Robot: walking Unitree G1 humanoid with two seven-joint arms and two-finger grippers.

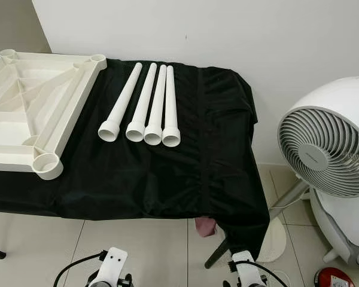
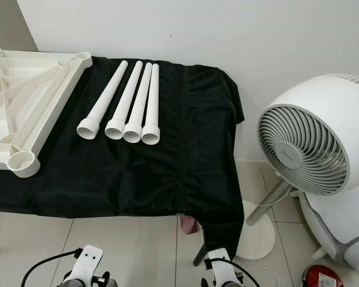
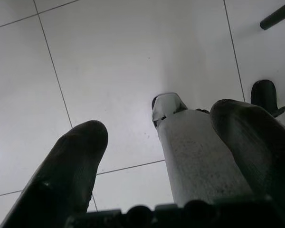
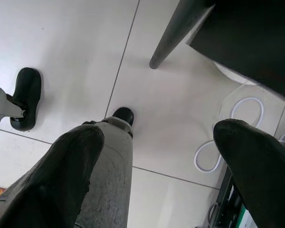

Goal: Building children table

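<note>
Nothing assembled yet. Upturned white tabletop (image 1: 30, 101) at upper left of the frame, four white legs (image 1: 145, 104) side by side at upper centre on the black-draped table (image 1: 185, 173). Left gripper (image 3: 156, 156) and right gripper (image 4: 161, 161) hang low over floor, fingers apart, empty. Next: reach for a leg and seat it in a corner socket (image 1: 46, 162).

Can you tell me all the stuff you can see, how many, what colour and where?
table top: 1, white, upside down on the left of the black cloth
table legs: 4, white, side by side on the cloth, right of the table top
cloth: 1, black, spread over the work table
fan: 1, white, on the floor at the right
red object: 1, on the floor below the fan
cable: 1, white, looped on the floor tiles
left hand: 1, black fingers, open, hanging above the floor
right hand: 1, black fingers, open, hanging above the floor
</note>
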